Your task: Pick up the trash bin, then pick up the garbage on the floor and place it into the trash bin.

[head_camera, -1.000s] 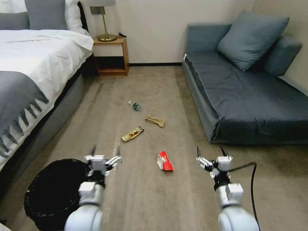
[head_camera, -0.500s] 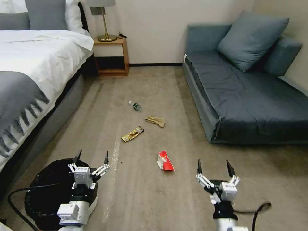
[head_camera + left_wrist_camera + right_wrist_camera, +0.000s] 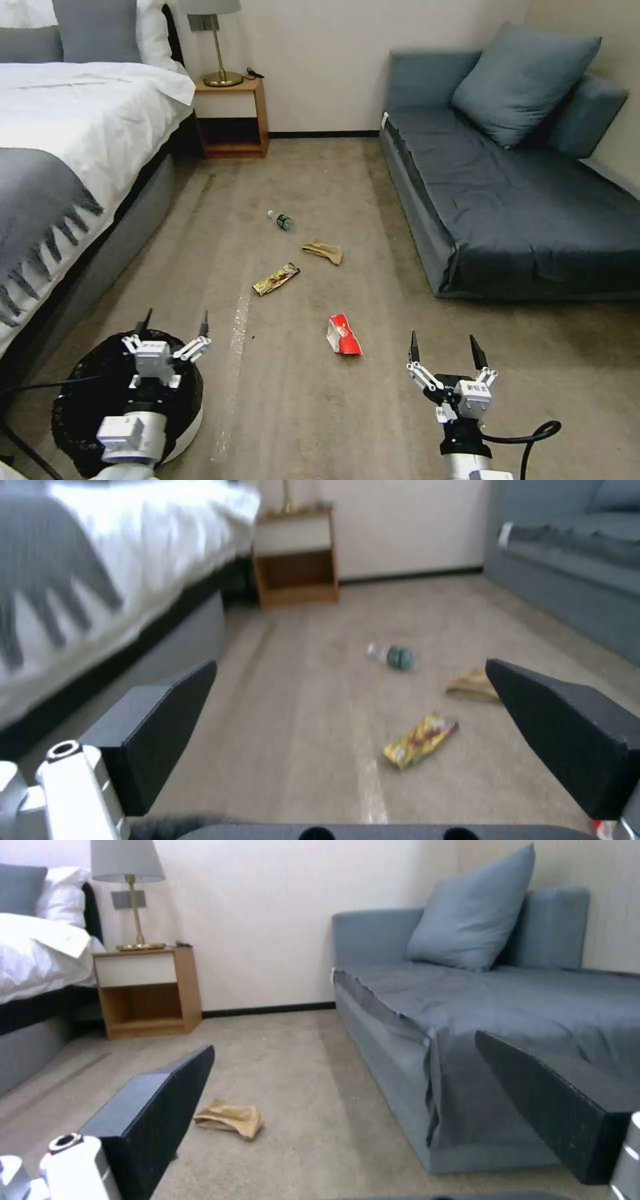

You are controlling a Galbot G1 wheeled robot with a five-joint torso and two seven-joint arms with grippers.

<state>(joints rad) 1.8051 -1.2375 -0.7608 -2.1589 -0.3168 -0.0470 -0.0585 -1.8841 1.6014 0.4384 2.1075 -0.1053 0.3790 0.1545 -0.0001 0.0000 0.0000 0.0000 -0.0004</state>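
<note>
The trash bin (image 3: 73, 407), round, pale-walled and lined with a crinkly black bag, stands on the carpet at the robot's near left, close to the foot of the bed (image 3: 73, 133). The left hand (image 3: 172, 327) hangs above the bin's far rim with its two dark fingers spread wide and nothing between them; in the left wrist view the same spread fingers (image 3: 167, 720) frame the carpet and litter ahead.

The garbage lies scattered on the floor beyond the bin. The red-white snack packet (image 3: 343, 335) is nearest, between the two hands. Farther out lies the long gold-brown wrapper (image 3: 275, 278), then the crumpled tan paper bag (image 3: 323, 251) slightly to its right, and farthest the small clear bottle with green label (image 3: 281, 220) on its side. All four pieces lie apart from one another.

The right hand (image 3: 444, 347) hovers over bare carpet to the right of the snack packet, fingers wide open and holding nothing.

A blue-grey sofa (image 3: 520, 200) with a cushion (image 3: 523, 80) fills the right side; a wooden nightstand (image 3: 233, 117) carrying a brass lamp (image 3: 217, 40) stands against the far wall beside the bed.
</note>
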